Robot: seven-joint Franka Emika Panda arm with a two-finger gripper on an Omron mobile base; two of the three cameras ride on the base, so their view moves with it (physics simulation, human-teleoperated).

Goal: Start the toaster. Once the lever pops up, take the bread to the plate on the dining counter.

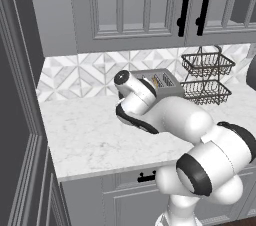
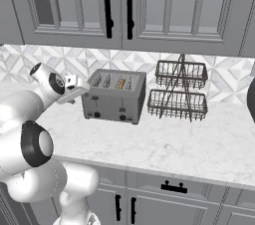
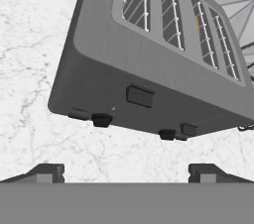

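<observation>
Your gripper (image 3: 126, 172) is hovering just in front of the toaster (image 3: 149, 64), its fingers (image 3: 45, 172) spread wide and holding nothing, with bare marble worktop (image 3: 34, 79) showing between them and the toaster's front. From the right base view the hand (image 2: 74, 89) is sitting off the toaster's left front corner, near it but not touching.

On the toaster's front face, one slider lever (image 3: 140, 96) is sitting high and nearer you, a second (image 3: 189, 130) lower and further along, with small dark knobs (image 3: 101, 120) below. The bread (image 2: 121, 84) is standing in a slot right of the toaster's middle.

You are risking a miss: the fingers are lining up below the lever, so pressing forward could catch a knob or shove the whole toaster back towards the tiled wall (image 2: 74, 64). Beyond the toaster's right side, the wire basket rack (image 2: 179, 89) is standing close enough to snag.
</observation>
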